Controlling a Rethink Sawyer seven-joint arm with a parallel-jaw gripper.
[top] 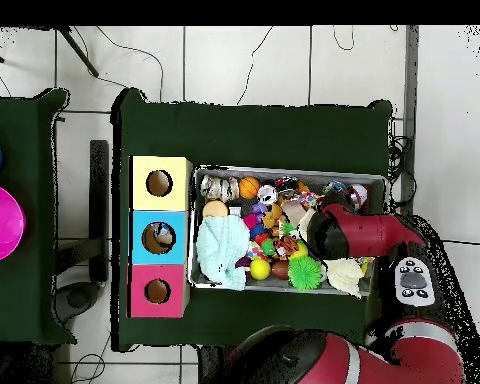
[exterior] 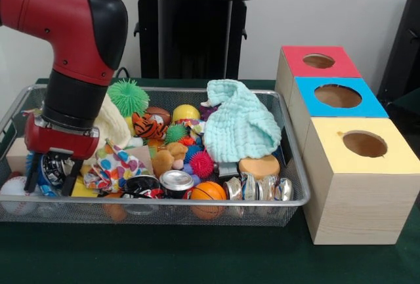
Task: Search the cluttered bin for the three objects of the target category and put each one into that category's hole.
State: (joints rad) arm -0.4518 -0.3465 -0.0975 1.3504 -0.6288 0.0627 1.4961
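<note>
The wire mesh bin (exterior: 298,200) is full of toys and cloths; it also shows in the overhead view (top: 284,170). My gripper (exterior: 51,180) is down in the bin's left end. Its fingers (exterior: 71,178) stand wide apart on either side of a see-through bottle with a blue-and-white label (exterior: 50,170). I cannot see any other bottle; the clutter may hide them. The red-topped box's hole (exterior: 319,61) is at the far right, apart from the bin; it also shows in the overhead view (top: 157,291). In the overhead view the arm (top: 359,232) hides the gripper.
Blue-topped (exterior: 338,96) and yellow-topped (exterior: 365,144) boxes stand in front of the red one. A mint cloth (exterior: 239,123), silver cans (exterior: 176,182) (exterior: 259,189), an orange ball (exterior: 209,192), a green spiky ball (exterior: 128,97) and a spotted cloth (exterior: 113,168) lie in the bin.
</note>
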